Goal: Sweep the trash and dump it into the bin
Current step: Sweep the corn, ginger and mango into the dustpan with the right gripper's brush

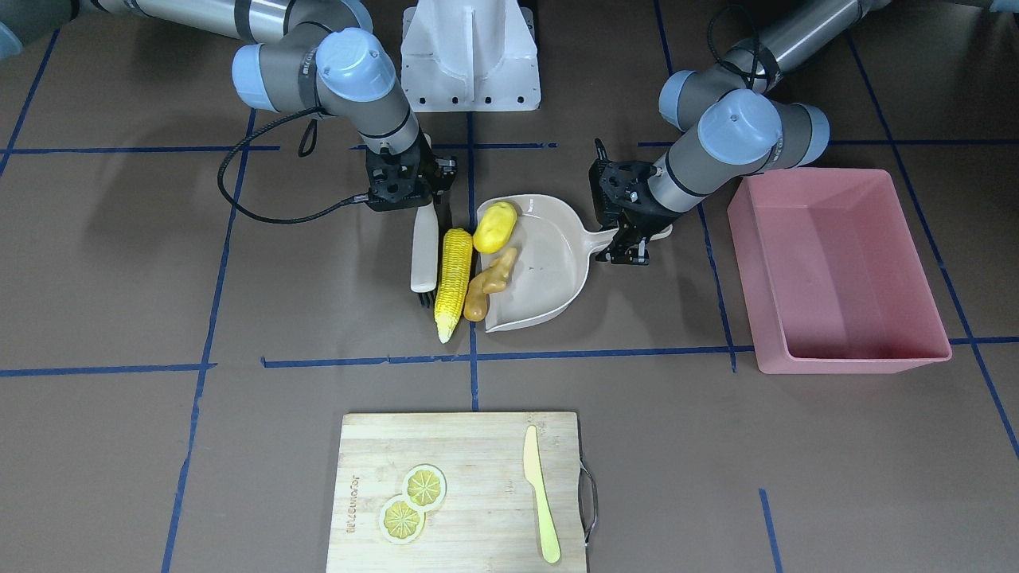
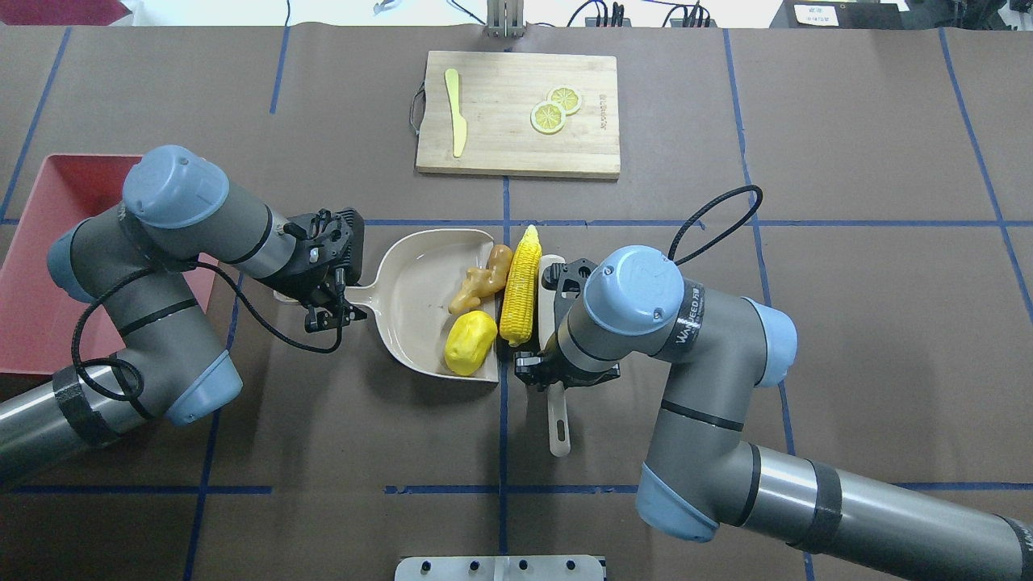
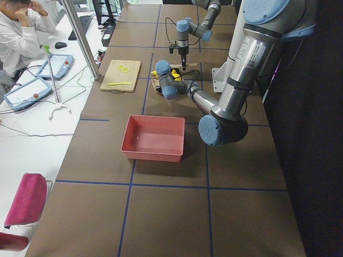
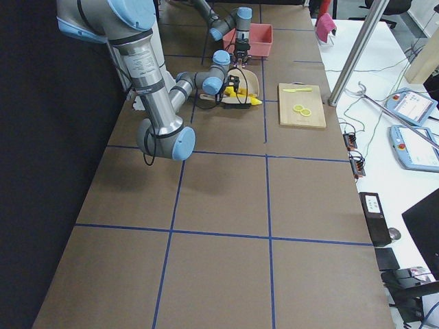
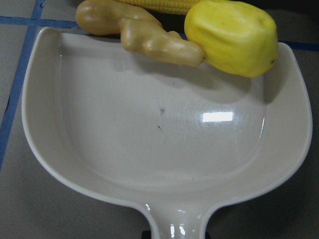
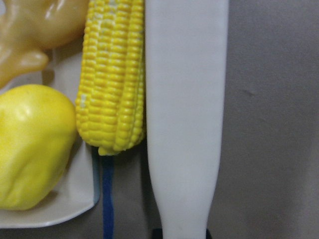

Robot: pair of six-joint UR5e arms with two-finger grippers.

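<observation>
- Left gripper (image 2: 335, 311) clamps dustpan (image 2: 411, 290) handle, bracing its mouth against the sweep.
- Right gripper (image 2: 557, 371) grips brush (image 2: 558, 420), pressing corn (image 2: 520, 286) inward; potato (image 2: 470, 343), ginger (image 2: 476, 282) at lip.

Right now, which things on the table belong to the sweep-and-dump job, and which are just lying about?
Job:
corn cob, potato lump, ginger root, dustpan, brush, pink bin

Lying about:
cutting board, lemon slices, knife
</observation>
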